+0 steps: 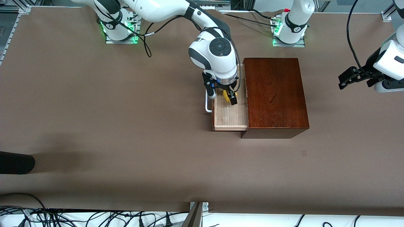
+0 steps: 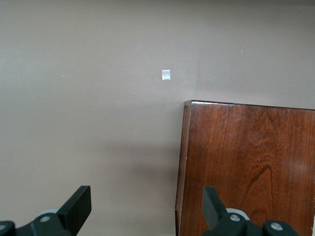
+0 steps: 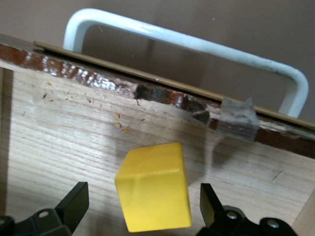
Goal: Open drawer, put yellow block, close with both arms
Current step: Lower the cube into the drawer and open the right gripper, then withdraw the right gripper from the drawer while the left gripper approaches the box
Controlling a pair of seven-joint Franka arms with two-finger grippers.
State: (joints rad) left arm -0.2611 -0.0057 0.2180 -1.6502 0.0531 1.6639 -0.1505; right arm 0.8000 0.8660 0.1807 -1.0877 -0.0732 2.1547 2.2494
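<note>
The drawer [image 1: 230,117] is pulled out of the wooden box [image 1: 274,94]. The bright yellow block [image 3: 155,186] lies in it, between the spread fingers of the right gripper [image 1: 223,94], ungripped. The left gripper [image 1: 358,78] waits, open and empty.

The drawer [image 1: 229,117] stands pulled open from the glossy reddish-brown wooden box [image 1: 274,94], toward the right arm's end of the table. Its tray is pale wood; its front carries a white U-shaped handle [image 1: 207,102]. The yellow block [image 3: 153,186], a small bright cube, rests on the tray floor near the front.
</note>
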